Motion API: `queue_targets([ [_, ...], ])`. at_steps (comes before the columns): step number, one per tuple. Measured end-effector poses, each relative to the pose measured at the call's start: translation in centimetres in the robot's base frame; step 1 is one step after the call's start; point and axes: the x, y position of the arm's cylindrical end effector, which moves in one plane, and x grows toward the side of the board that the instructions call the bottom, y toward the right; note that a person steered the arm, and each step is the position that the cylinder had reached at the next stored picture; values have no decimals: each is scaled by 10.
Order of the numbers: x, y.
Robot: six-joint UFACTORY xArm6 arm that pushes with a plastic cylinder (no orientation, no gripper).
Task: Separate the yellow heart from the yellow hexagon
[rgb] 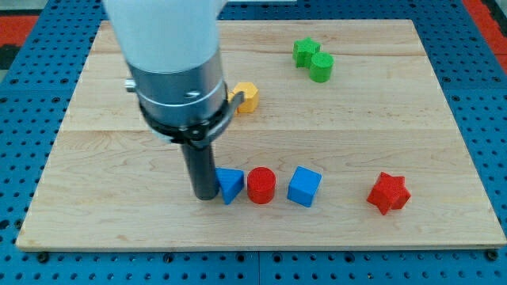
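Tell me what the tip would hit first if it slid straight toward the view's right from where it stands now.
My tip sits right at the blue triangular block's left edge, so that block comes first, then probably the red cylinder beside it. Depth is hard to judge here.

The arm's broad white and grey body (170, 55) runs off the view's top edge and covers most of the yellow heart. Only a sliver of the heart can be made out; the rest lies behind that body. The pale wooden table (380, 119) shows whole, while the blue pegboard base (32, 79) around it is cut by every edge.
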Motion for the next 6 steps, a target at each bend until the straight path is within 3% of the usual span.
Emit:
queue_targets([
  [2,-4,-1],
  [4,-72,-95],
  [5,-72,-130],
  [6,-104,-162],
])
